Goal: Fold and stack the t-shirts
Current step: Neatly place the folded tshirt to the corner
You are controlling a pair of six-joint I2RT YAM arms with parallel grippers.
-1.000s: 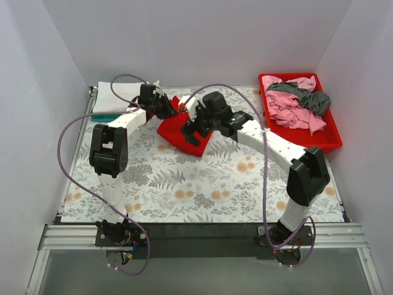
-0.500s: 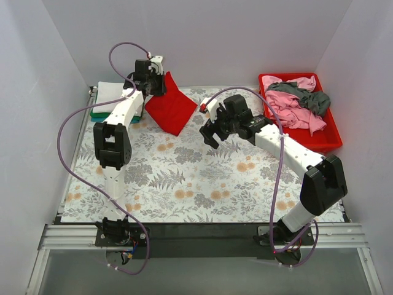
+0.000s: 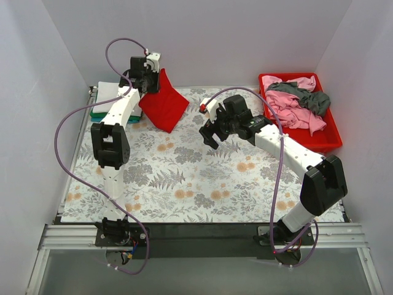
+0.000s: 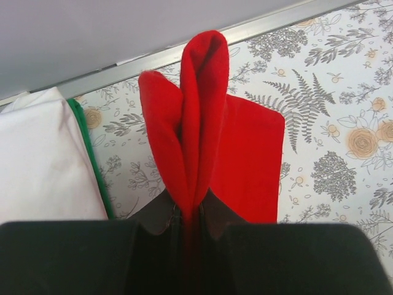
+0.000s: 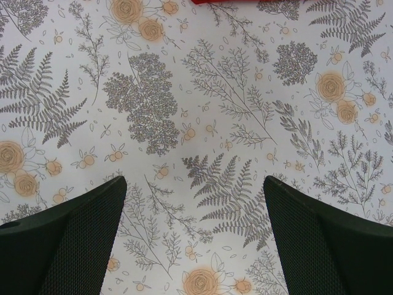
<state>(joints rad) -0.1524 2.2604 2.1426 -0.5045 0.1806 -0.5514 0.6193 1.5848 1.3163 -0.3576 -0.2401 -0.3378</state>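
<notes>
Bright red t-shirt (image 3: 164,106), white t-shirt (image 4: 43,166), green t-shirt (image 4: 92,153), fern-and-rose print table (image 3: 202,178), red tray (image 3: 331,144)

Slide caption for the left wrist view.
Left end effector grips folded red t-shirt beside white shirt stacked on green shirt.

Bright even light, soft shadows, sharp focus, no glare

One red t-shirt (image 3: 164,109), one white t-shirt (image 4: 43,160), one green t-shirt (image 4: 94,158), one dark grey t-shirt (image 3: 314,99), pink t-shirts (image 3: 287,112) too tangled to be counted, one tray (image 3: 333,140), one left end effector (image 3: 150,83), one right end effector (image 5: 195,209).
</notes>
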